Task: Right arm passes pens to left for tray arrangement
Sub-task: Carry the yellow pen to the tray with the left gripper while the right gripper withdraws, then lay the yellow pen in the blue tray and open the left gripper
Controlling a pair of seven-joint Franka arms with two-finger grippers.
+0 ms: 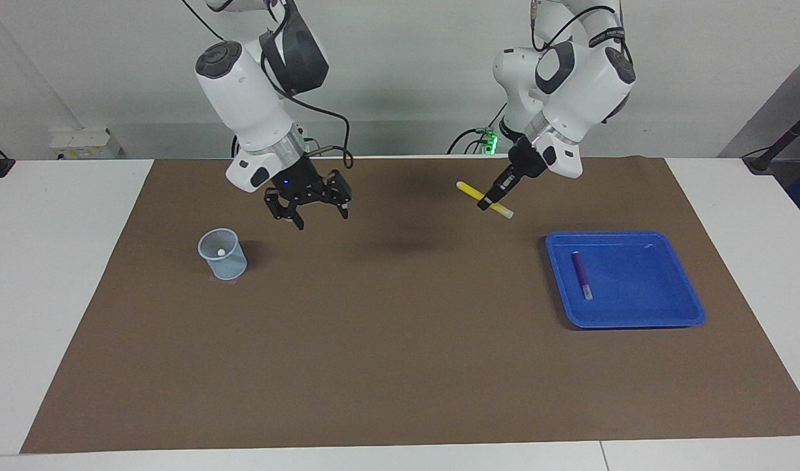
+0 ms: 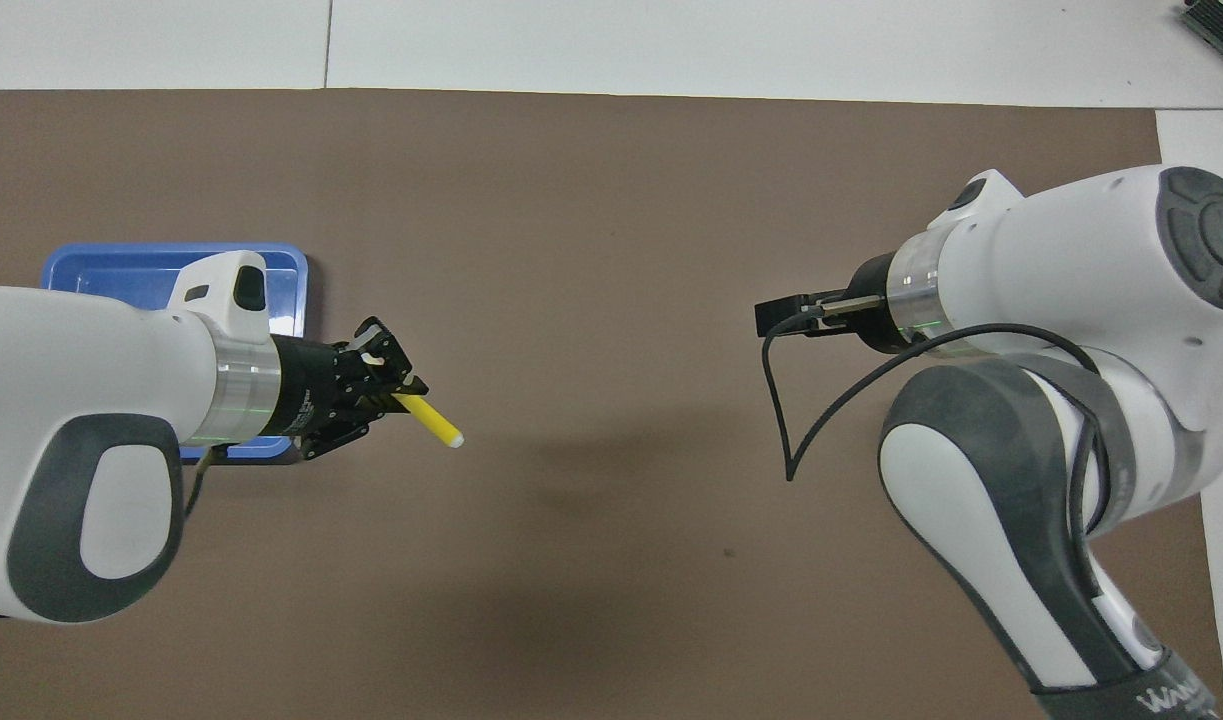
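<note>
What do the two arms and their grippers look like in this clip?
Both arms are white jointed shells with dark grey joint caps and a silver ring at the wrist. The right gripper is black and two-fingered; a black cable loops to a thin rod at its wrist. The left gripper is black and narrower.

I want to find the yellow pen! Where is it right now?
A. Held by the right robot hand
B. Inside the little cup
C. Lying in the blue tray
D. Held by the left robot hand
D: the left gripper is shut on the yellow pen, up in the air over the brown mat; the right gripper is open and empty.
</note>
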